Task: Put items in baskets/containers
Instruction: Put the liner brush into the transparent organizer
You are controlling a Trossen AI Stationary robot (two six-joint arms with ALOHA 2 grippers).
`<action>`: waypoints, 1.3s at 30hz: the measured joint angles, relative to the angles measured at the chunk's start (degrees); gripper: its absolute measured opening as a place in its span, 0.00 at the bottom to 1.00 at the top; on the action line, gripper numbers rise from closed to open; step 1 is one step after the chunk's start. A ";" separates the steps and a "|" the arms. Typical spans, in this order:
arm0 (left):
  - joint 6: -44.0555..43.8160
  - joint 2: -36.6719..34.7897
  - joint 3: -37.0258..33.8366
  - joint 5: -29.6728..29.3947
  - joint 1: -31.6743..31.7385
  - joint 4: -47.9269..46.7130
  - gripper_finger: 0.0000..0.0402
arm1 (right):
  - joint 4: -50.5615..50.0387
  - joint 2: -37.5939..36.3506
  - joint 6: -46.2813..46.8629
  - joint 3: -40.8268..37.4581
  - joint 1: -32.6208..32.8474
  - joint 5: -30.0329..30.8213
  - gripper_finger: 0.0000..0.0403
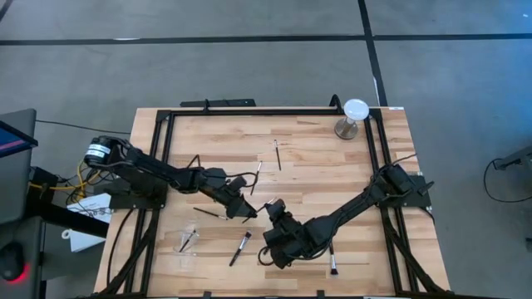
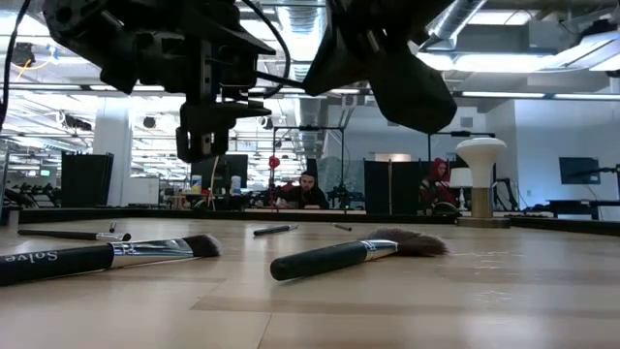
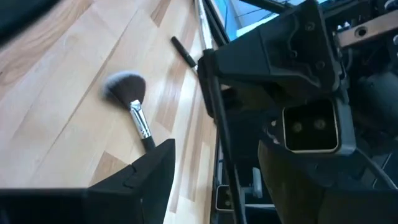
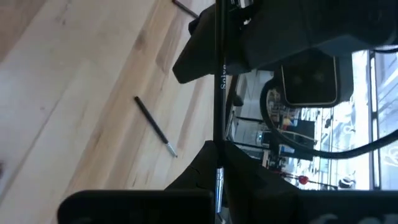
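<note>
The near-left makeup brush (image 2: 107,255) on the bench (image 1: 316,178) carries pale lettering on its black handle that reads about like "Solve"; the same word shows faintly on the thin dark brush handle (image 4: 219,93) held between the two grippers. The brushes are slim, with dark handles, silver ferrules and dark bristles; a fan-headed brush (image 2: 358,252) lies near the middle of the low view, and another fan-headed brush (image 3: 132,102) shows in the left wrist view. Others lie scattered over the bench, one in the clear tray (image 1: 188,242) at the near left. The right gripper (image 1: 272,206), clamped narrow, holds the thin handle above mid-bench. The left gripper (image 1: 248,213) faces it, fingers spread around the same handle.
</note>
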 joint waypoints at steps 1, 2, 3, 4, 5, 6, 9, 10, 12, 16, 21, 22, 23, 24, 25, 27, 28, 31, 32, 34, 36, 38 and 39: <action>0.01 0.23 0.38 0.04 0.20 0.03 0.56 | 0.02 0.00 0.02 0.00 0.00 -0.10 0.01; 0.16 0.25 0.42 0.09 0.37 0.01 0.55 | 0.14 0.00 0.00 0.00 0.00 -0.40 0.01; 0.69 0.15 0.44 0.11 0.54 0.03 0.53 | 0.28 0.00 0.01 0.00 0.01 -0.59 0.01; 1.37 0.01 0.49 0.13 0.67 -0.01 0.52 | 0.38 0.00 0.02 0.00 0.02 -0.58 0.01; 2.11 -0.04 0.54 0.11 0.78 0.02 0.49 | 0.67 0.00 -0.05 0.00 0.02 -0.51 0.01; 2.87 -0.05 0.57 0.13 0.86 0.05 0.47 | 1.28 0.00 -0.35 0.00 0.02 -0.55 0.01; 5.24 -0.04 0.55 0.14 0.86 -0.13 0.34 | 1.97 -0.04 -0.50 0.00 0.02 -0.58 0.01; 6.30 -0.03 0.55 0.27 0.86 -0.29 0.29 | 1.95 -0.04 -0.50 0.00 0.02 -0.63 0.01; 7.78 -0.05 0.57 0.85 0.86 -0.32 0.19 | 1.93 -0.04 -0.58 -0.02 -0.11 -0.85 0.01; 8.39 -0.07 0.53 1.01 0.93 -1.24 0.03 | 1.75 -0.04 -1.04 -0.02 -0.49 -0.93 0.02; 8.69 -0.07 0.53 0.92 0.88 -1.71 0.05 | 1.95 -0.07 -2.08 -0.02 -0.94 -1.44 0.01; 8.94 -0.07 0.53 0.92 0.88 -1.79 0.05 | 1.96 -0.07 -2.10 -0.02 -0.98 -1.49 0.01; 9.29 -0.07 0.53 0.93 0.88 -1.90 0.04 | 1.97 -0.07 -2.12 -0.02 -0.98 -1.49 0.01; 9.68 -0.07 0.53 0.92 0.88 -2.05 0.03 | 2.00 -0.07 -2.12 -0.02 -1.00 -1.49 0.01; 10.20 -0.08 0.53 0.92 0.88 -2.17 0.03 | 2.07 -0.07 -2.12 -0.02 -1.01 -1.49 0.01; 11.35 -0.07 0.53 0.92 0.88 -2.38 0.03 | 2.13 -0.07 -2.08 -0.02 -1.03 -1.48 0.01; 11.90 -0.09 0.53 0.92 0.86 -2.42 0.03 | 2.16 -0.07 -2.07 -0.02 -1.05 -1.44 0.02; 12.99 -0.09 0.53 0.82 0.86 -2.52 0.02 | 2.36 -0.07 -1.95 -0.02 -1.20 -1.19 0.05; 13.41 -0.09 0.53 0.67 0.86 -2.56 0.02 | 2.37 -0.07 -1.86 -0.02 -1.36 -0.99 0.06; 13.86 -0.09 0.53 0.47 0.86 -2.59 0.02 | 2.38 -0.07 -1.25 -0.02 -1.67 -0.70 0.09; 14.90 -0.09 0.53 0.07 0.86 -2.59 0.02 | 2.41 -0.09 0.14 -0.02 -1.85 0.41 0.11; 15.94 -0.09 0.53 -0.53 0.86 -2.41 0.02 | 2.33 -0.17 1.72 -0.02 -1.78 2.55 0.14; 16.75 -0.09 0.53 -0.95 0.88 -2.22 0.02 | 2.01 -0.51 2.61 -0.06 -1.61 3.49 0.15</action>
